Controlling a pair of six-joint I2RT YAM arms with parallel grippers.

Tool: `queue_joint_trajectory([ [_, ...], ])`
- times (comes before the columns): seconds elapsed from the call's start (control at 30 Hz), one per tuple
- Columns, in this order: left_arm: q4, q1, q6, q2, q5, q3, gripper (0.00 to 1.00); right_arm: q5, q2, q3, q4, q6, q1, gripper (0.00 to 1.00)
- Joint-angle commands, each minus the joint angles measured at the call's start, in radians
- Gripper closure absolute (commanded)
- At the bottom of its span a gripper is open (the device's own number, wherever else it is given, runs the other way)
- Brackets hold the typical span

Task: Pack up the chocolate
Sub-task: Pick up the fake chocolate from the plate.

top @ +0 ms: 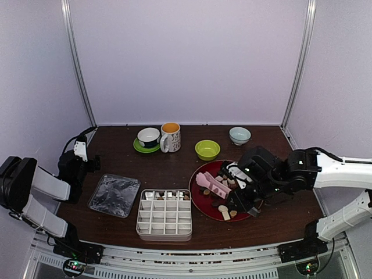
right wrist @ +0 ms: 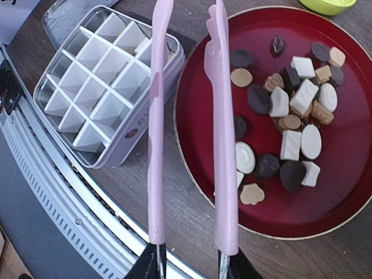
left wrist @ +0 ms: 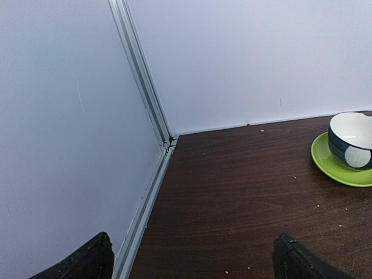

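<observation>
A dark wooden table point(top: 174, 165) is standing inside an enclosure of plain white walls point(top: 186, 58) with aluminium posts at the corners. The right gripper point(right wrist: 190, 268) is clamping the handle end of the pink tongs point(right wrist: 222, 145), one finger pressing on each arm. The two arms are reaching forward from it and standing apart. The arm on the gripper's right is lying over the near rim of the red plate point(right wrist: 343, 203), and the other is passing over the table and the corner of the divided tray point(right wrist: 131, 136). The chocolate point(right wrist: 311, 141) is lying mostly on the plate, ahead and to the right of this gripper, as a loose cluster of dark, tan and cream pieces. A few pieces are sitting in the tray's row farthest from the gripper. The tray itself is sitting just to the gripper's left, close beside the plate. The left gripper point(left wrist: 195, 264) is hovering over the table's left edge with its jaws spread wide and gripping nothing. A cup point(left wrist: 351, 139) on a green saucer point(left wrist: 334, 168) is standing ahead of it to the right. A clear lid point(top: 114, 195) is lying between this gripper and the tray. Well beyond both grippers a mug point(top: 171, 137), a green bowl point(top: 207, 149) and a pale bowl point(top: 239, 135) are standing along the back.
</observation>
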Motion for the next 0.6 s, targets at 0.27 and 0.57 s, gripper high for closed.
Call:
queue_joint_trajectory([
  [0.27, 0.025, 0.01, -0.001, -0.001, -0.005, 0.016, 0.02, 0.042, -0.138, -0.094, -0.175, 0.082, -0.022, 0.68],
  [0.57, 0.025, 0.009, -0.001, -0.001, -0.006, 0.015, 0.02, 0.03, -0.148, -0.071, -0.332, 0.089, -0.046, 0.68],
])
